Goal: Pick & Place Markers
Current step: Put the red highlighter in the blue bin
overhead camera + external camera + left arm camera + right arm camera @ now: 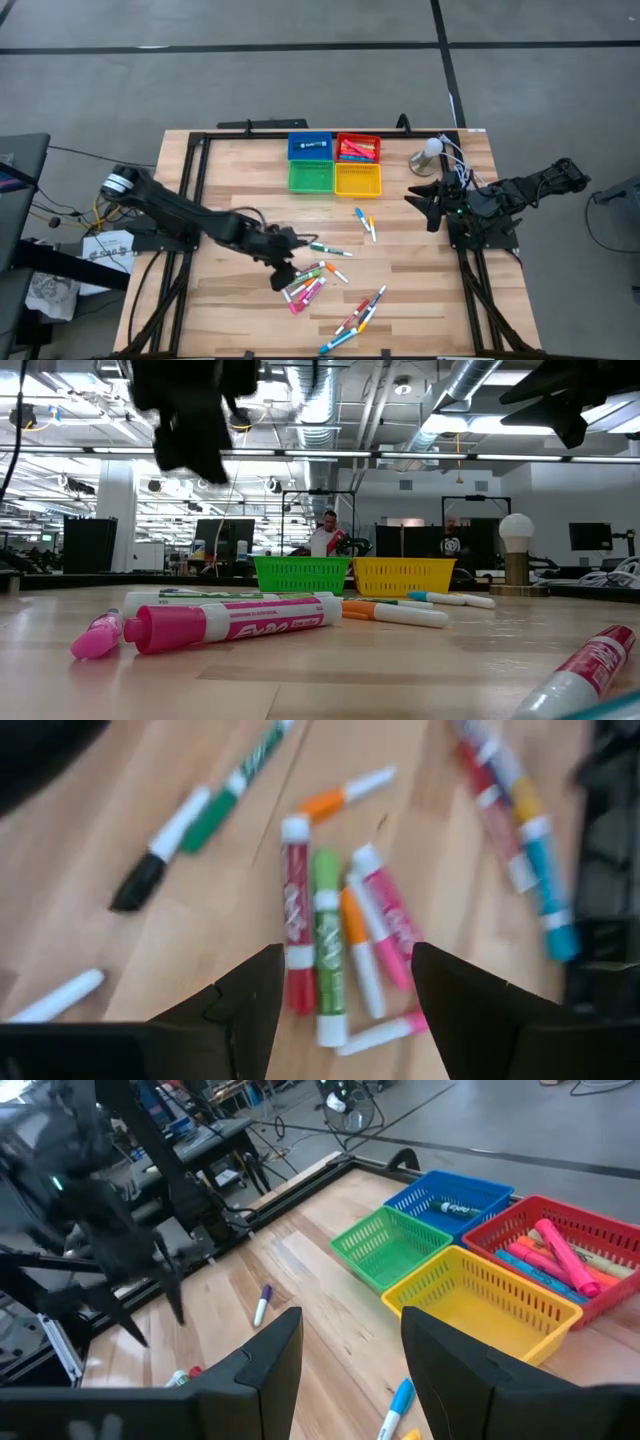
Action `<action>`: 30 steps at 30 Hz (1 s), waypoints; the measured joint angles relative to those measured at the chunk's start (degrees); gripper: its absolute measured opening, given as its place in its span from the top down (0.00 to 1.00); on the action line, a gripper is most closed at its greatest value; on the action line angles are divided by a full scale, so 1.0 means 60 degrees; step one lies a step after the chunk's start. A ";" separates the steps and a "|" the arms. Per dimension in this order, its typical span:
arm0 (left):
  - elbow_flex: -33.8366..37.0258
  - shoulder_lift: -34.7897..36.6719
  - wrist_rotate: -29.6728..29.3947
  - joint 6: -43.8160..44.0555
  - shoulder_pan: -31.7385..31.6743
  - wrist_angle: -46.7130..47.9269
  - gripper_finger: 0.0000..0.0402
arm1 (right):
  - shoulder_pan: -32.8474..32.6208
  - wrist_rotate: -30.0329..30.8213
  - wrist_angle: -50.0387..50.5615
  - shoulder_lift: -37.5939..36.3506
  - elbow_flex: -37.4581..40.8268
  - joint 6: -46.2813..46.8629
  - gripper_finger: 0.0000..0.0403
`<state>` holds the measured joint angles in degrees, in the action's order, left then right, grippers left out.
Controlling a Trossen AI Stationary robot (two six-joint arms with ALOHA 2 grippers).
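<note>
Markers lie loose on the wooden table. A cluster (305, 285) lies just left of the middle, another group (357, 315) near the front edge, and a pair (366, 222) toward the trays. My left gripper (284, 270) hovers open above the cluster. In the left wrist view, a red marker (297, 910), a green marker (327, 935), an orange one and a pink marker (390, 910) lie side by side ahead of my left gripper (340, 1005). My right gripper (420, 198) waits open at the table's right, raised off the wood; the right wrist view shows my right gripper (350, 1370) holding nothing.
Four small trays stand at the far middle: blue (310, 147) with one marker, red (358, 148) with several, green (311, 177) and yellow (358, 180). A white bulb on a stand (428, 155) is at the far right. A green-capped marker (325, 247) lies against a black-capped one beside the left gripper.
</note>
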<state>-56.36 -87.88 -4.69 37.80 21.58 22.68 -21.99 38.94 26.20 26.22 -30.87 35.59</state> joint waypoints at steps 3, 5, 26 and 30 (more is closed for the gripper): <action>0.0000 -0.0790 0.0087 -0.0083 -0.0048 -0.0060 0.45 | 0.0002 -0.0129 0.0003 0.0004 0.0000 0.0000 0.60; 0.0000 -0.1226 0.0332 -0.0054 -0.0066 -0.0266 0.45 | 0.0002 -0.0281 0.0003 0.0000 0.0000 0.0000 0.60; -0.0044 -0.2109 -0.0067 0.0314 -0.0209 -0.1056 0.45 | -0.0001 -0.0277 0.0014 0.0000 0.0000 -0.0004 0.60; -0.0040 -0.2176 0.0043 0.0329 -0.0335 -0.1119 0.45 | 0.0000 -0.0274 0.0015 0.0000 0.0000 -0.0004 0.60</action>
<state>-56.60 -100.93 -4.43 39.78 19.57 15.96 -21.99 37.30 26.29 26.22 -30.87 35.57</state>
